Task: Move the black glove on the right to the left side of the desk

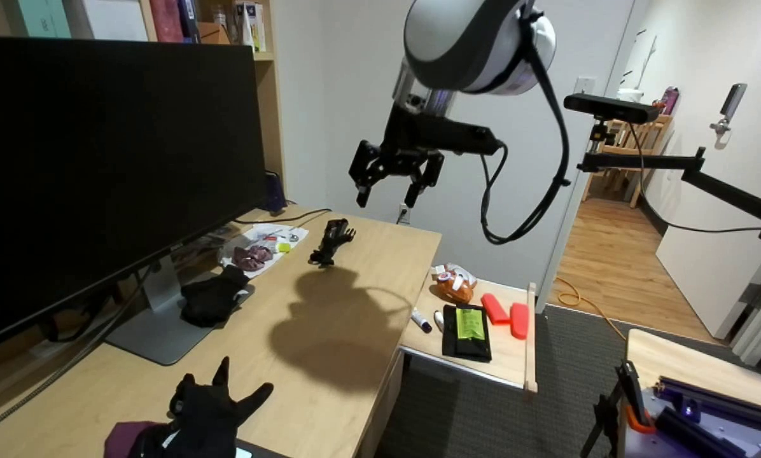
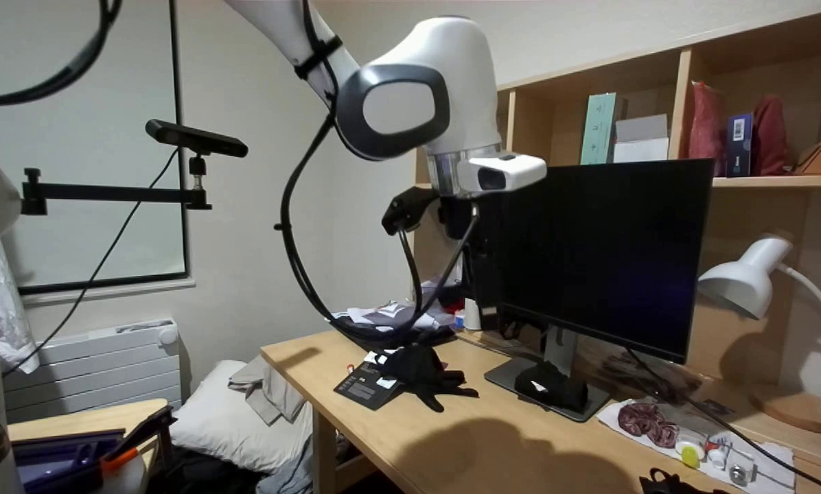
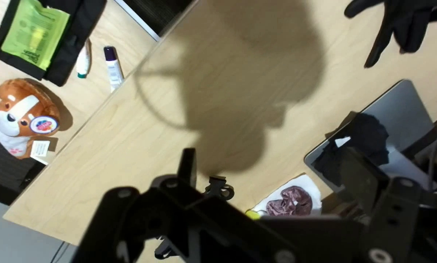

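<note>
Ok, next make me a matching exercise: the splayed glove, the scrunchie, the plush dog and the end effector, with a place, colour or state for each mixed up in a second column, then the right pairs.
Column one:
1. Splayed glove
2. Scrunchie
3. Plush dog
4. End effector

Column two:
A. On a white sheet
B. Open, above the desk
C. Black fabric
D. Orange-brown and white

Right pairs: 1-C, 2-A, 3-D, 4-B

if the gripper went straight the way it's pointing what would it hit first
Probably the desk: the gripper points down toward it, though depth is unclear and the small black object may lie near that line.
</note>
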